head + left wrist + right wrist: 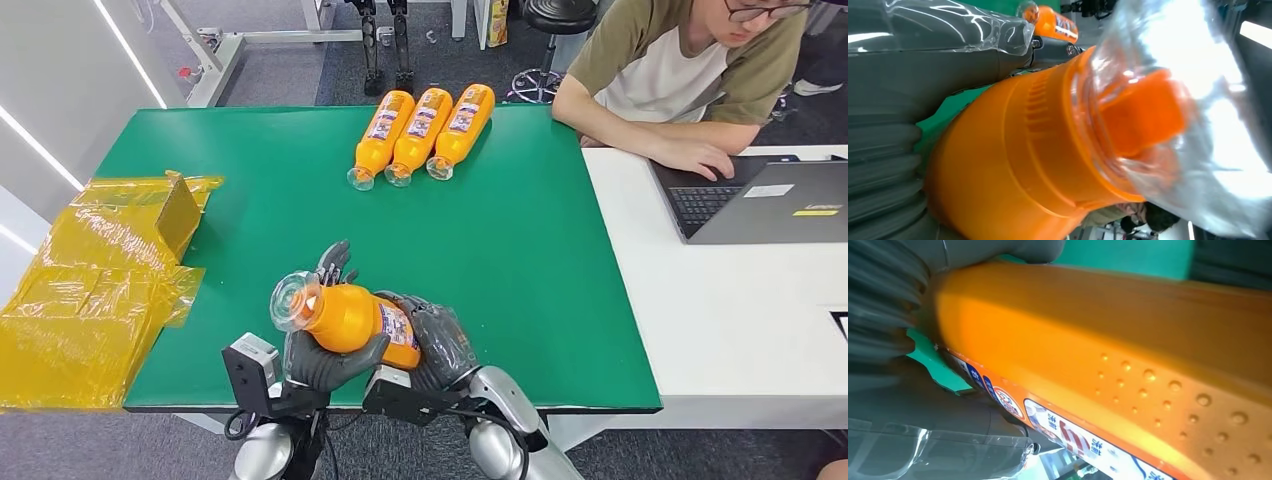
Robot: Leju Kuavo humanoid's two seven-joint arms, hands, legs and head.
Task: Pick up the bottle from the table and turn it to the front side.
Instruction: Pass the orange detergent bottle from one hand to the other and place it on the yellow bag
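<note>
1. While the green surface (520, 260) spreads across the middle of the head view, crumpled yellow plastic sheeting (90, 290) lies over its edge at nine o'clock, with a small brown box (178, 212) standing on that sheeting.
2. Near six o'clock, at the near edge of the surface, the left hand (325, 355) grasps the orange bottle (350, 318) from beneath at its shoulder end, its fingers (334, 262) rising behind the neck.
3. Held off the surface, the bottle lies nearly level, its clear cap (295, 300) pointing toward nine o'clock and slightly up.
4. From the left wrist view the bottle (1013, 165) sits against the ribbed grey cover of the left hand (893, 165), and an orange closure (1143, 112) shows inside the clear cap (1198, 125).
5. Just right of the left hand, the right hand (440, 345) is clasped around the bottle's base end, partly covering its printed label (398, 325).
6. From the right wrist view the right hand (893, 335) wraps the bottle (1108, 350), whose label (1068, 432) and raised dots (1173, 390) face the camera.
7. At twelve o'clock three more orange bottles (422, 132) lie side by side, touching, caps toward the robot.
8. At two o'clock a seated person (680, 70) rests a hand (705, 155) by a laptop (765, 200) on a white surface (720, 320) that abuts the green one.
</note>
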